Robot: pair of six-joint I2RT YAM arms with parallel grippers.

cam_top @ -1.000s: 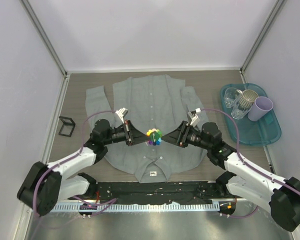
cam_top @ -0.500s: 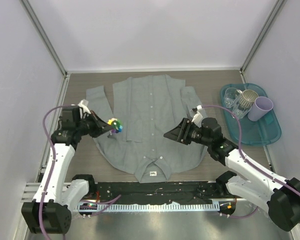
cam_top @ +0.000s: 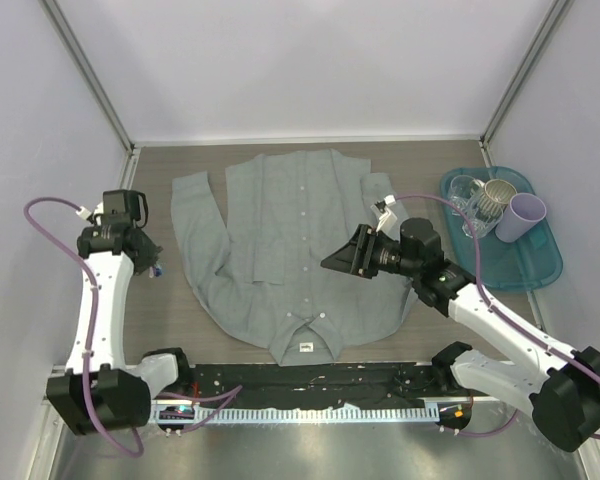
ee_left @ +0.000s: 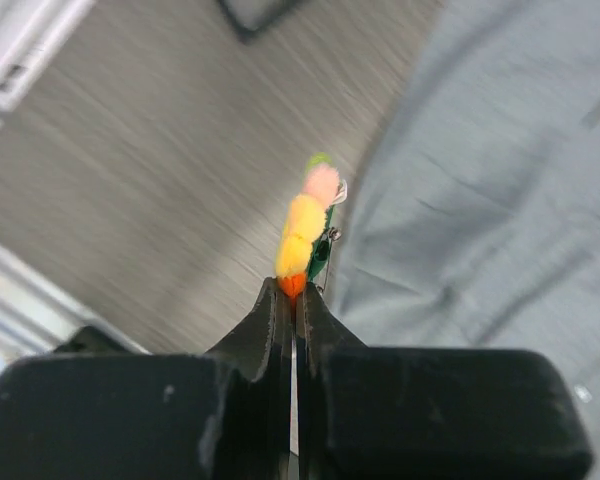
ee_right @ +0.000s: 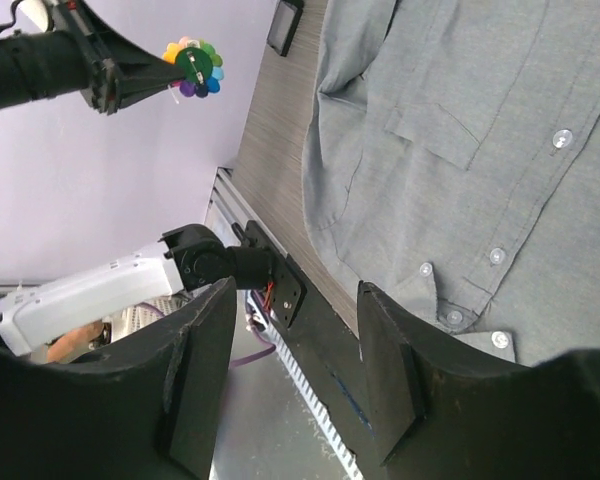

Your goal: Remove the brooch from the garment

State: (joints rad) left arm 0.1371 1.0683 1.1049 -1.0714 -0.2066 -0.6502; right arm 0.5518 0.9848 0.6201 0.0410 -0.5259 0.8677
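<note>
The grey shirt (cam_top: 290,240) lies flat on the table with its collar toward the arms. My left gripper (cam_top: 150,262) is shut on the rainbow flower brooch (ee_left: 304,225), seen edge-on in the left wrist view. It holds the brooch above the bare table left of the shirt's sleeve (ee_left: 480,200). The right wrist view shows the brooch (ee_right: 193,66) face-on at the left gripper's tips, clear of the shirt (ee_right: 460,150). My right gripper (cam_top: 330,262) is open and empty, raised over the shirt's right front; its jaws (ee_right: 292,290) stand wide apart.
A teal tray (cam_top: 520,270) at the right holds a clear glass (cam_top: 463,192), a mug (cam_top: 495,198) and a lilac cup (cam_top: 526,216). A small black frame (ee_right: 285,25) lies on the table near the left wall. Grey walls close three sides.
My left gripper has carried the brooch left, out past the sleeve. My right gripper has opened a little more and stayed about where it was.
</note>
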